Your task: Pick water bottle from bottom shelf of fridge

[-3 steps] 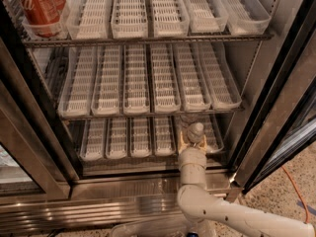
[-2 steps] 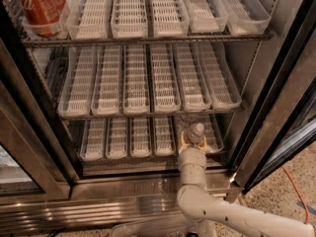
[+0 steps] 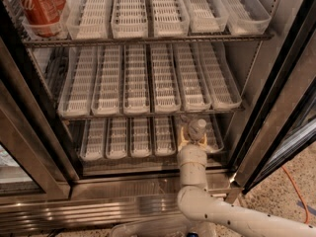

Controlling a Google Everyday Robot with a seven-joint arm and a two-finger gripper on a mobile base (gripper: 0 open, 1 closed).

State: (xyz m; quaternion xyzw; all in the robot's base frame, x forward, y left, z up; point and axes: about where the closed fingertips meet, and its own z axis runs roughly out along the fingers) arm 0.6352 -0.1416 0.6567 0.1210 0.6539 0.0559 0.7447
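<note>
The fridge [image 3: 276,98] stands open with three wire racks of white lane trays. The bottom shelf [image 3: 128,137] is the lowest, dimmest rack. The water bottle [image 3: 197,127] is in my gripper, being lifted from the fifth lane from the left, near the front, and only its whitish-grey cap and clear neck show. My gripper [image 3: 193,138] reaches in from below on the white arm [image 3: 197,201] and is closed on the bottle, just under the cap. The bottle's body is hidden behind the gripper.
Red cola cans [image 3: 38,4] stand in the top rack's left lane. The middle rack [image 3: 148,83] hangs close above the bottle. The steel base sill [image 3: 98,201] lies below, the black door frame [image 3: 276,132] at right, and an orange cable [image 3: 296,191] on the floor.
</note>
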